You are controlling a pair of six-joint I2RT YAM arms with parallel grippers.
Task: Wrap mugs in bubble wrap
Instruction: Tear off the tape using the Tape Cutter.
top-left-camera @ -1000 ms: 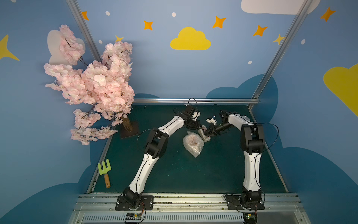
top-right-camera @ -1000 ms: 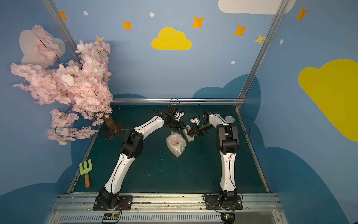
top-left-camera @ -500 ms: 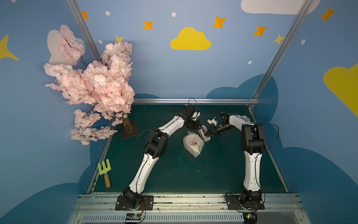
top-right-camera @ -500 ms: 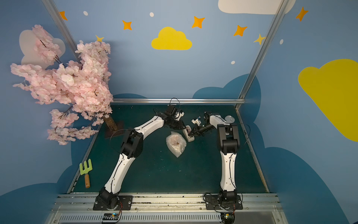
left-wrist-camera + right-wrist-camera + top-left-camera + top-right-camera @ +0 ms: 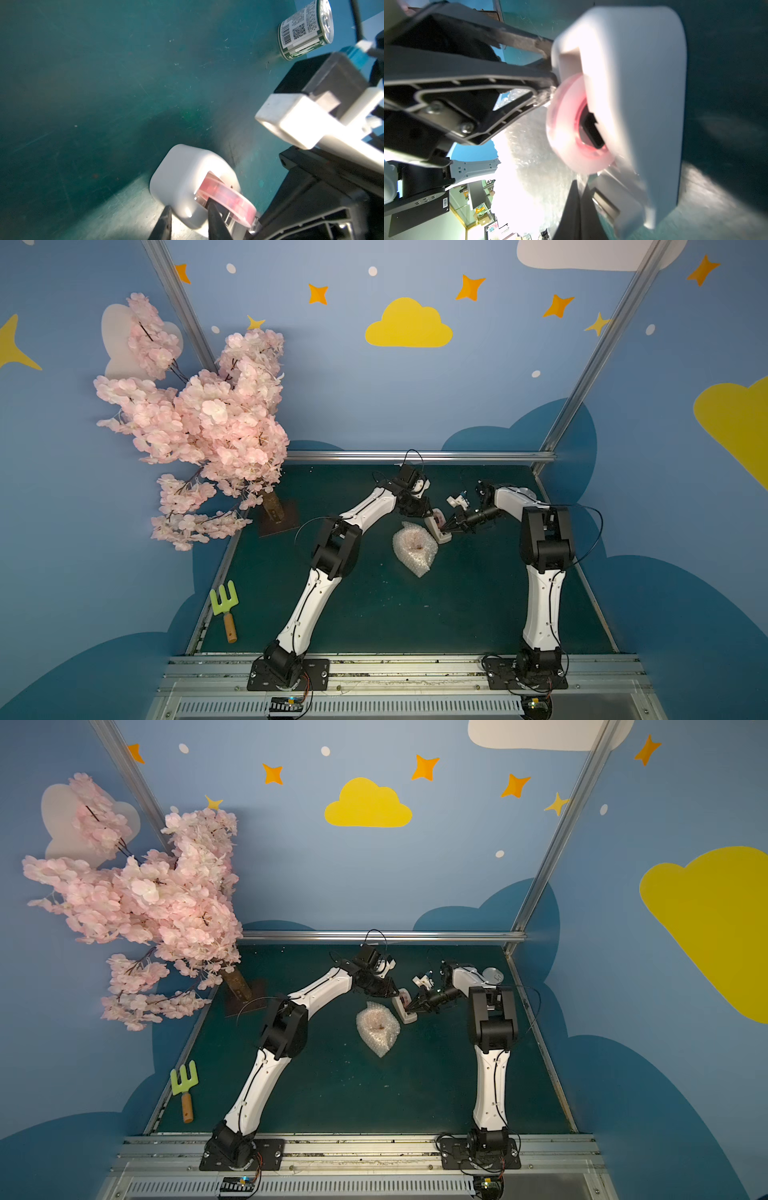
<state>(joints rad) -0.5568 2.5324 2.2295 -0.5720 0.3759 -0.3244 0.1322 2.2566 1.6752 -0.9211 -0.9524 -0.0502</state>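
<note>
The cream ceramic mug sits near the middle of the dark green table mat. It is almost wholly bundled in the clear, whitish sheet of bubble wrap, and only a reddish patch shows through. The wrapping itself therefore looks done, and I judge sealing to be the step in hand.

Just beside the bundle, on its far right side, rests the small white boxy plastic tape dispenser with its translucent pink tape roll. The left gripper has its jaws set narrow and clamped on the dispenser's white body, probably to anchor it while tape is drawn off. The right gripper has its jaws fully closed at the dispenser's cutter end. It is likely nipping the tape's free end, though the tape itself cannot be made out there.

Farther out, a shiny silver metal can sits well apart and takes no part.
</note>
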